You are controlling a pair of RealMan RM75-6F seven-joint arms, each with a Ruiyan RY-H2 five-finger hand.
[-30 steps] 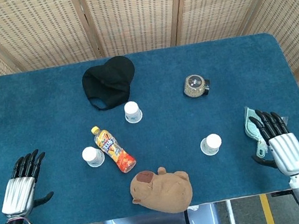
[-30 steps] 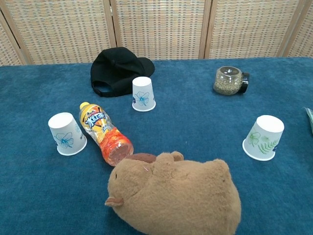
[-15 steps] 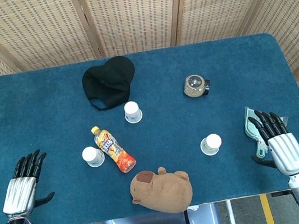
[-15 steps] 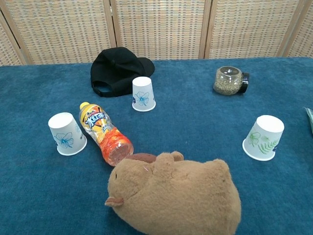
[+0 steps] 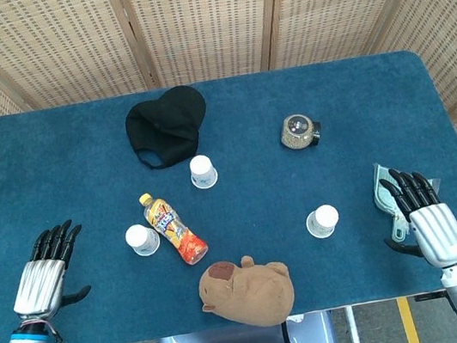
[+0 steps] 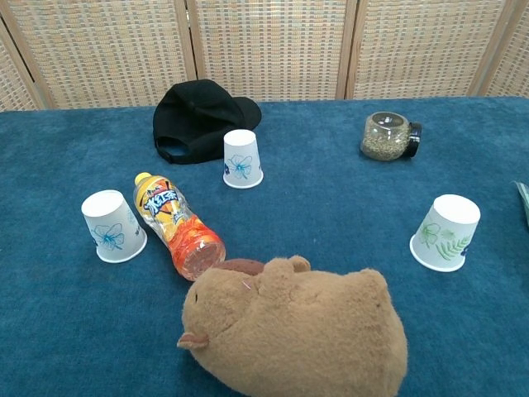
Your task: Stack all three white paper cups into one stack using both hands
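Left hand [image 5: 43,275]: fingers [image 5: 58,240] spread and extended, holding nothing, hovering near the front-left edge of the desk [image 5: 53,164]. Right hand [image 5: 425,214]: fingers [image 5: 409,186] likewise spread and empty, near the front-right edge, held over a pale green item [image 5: 381,191] that cannot be identified. Neither hand appears in the chest view.

Task items — three white paper cups, all inverted, rim down, none stacked:
- Left cup [image 5: 142,239], blue print, just beside the juice bottle [image 5: 174,228], which lies on its side between this cup and the desk centre.
- Middle cup [image 5: 202,171], blue print, just in front of the black cap [image 5: 166,125].
- Right cup [image 5: 322,221], green leaf print, standing apart from the others and nearest the right hand.

Other items: a plush capybara [image 5: 247,290] at the front centre and a small jar [image 5: 298,131] on its side at the rear right.

Judged step: initial reach, with no cup yet grasped. Recommended procedure:
- Left hand takes the left cup; approach from the outer side, away from the bottle, which may roll if nudged.
- Right hand takes the right cup; the path appears unobstructed.
- Close the fingers around the cup wall lightly — paper walls probably crush under firm pressure.
- Lift each cup straight up before moving it sideways, keeping above the plush.
- Keep cups inverted and lower one squarely over another; a tilted rim is likely to catch.
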